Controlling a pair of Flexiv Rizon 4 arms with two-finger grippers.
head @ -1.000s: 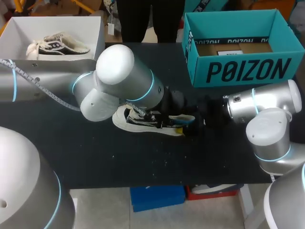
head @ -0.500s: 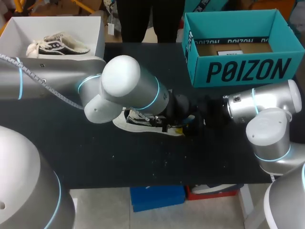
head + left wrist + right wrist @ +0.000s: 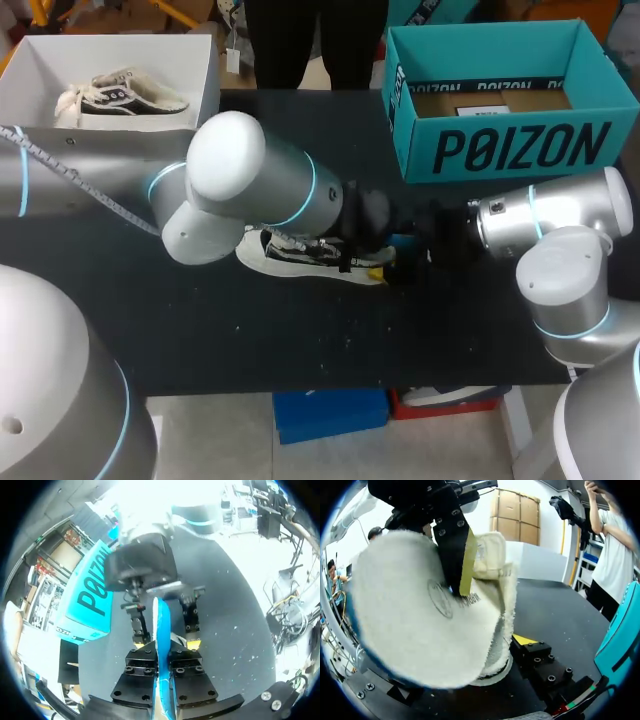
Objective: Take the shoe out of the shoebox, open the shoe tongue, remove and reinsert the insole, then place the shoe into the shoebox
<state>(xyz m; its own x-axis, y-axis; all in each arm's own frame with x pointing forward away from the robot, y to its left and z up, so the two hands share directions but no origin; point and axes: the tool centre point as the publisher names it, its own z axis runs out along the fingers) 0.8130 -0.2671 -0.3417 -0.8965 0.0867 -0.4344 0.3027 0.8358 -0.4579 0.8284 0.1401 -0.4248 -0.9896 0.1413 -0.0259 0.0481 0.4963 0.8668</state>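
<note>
Your left gripper (image 3: pixel 163 652) is pinched shut on the insole (image 3: pixel 420 615). The blue underside sits edge-on between its fingers, and the fleece face is turned toward the right wrist camera. The insole is just off the end of the shoe (image 3: pixel 300 255) nearest your right arm; I can't tell if its far end is inside the shoe.

Your right gripper (image 3: pixel 167 640) is spread wide at the end of the shoe, apparently holding it. It looks to be keeping the shoe steady.

The shoe lies on the table (image 3: pixel 300 340), apparently opening-up, which suits reinsertion. The teal shoebox (image 3: pixel 505 150) stands well beyond the shoe on the right arm's side, with its top open for the final drop. My read: you're mid insole step.
</note>
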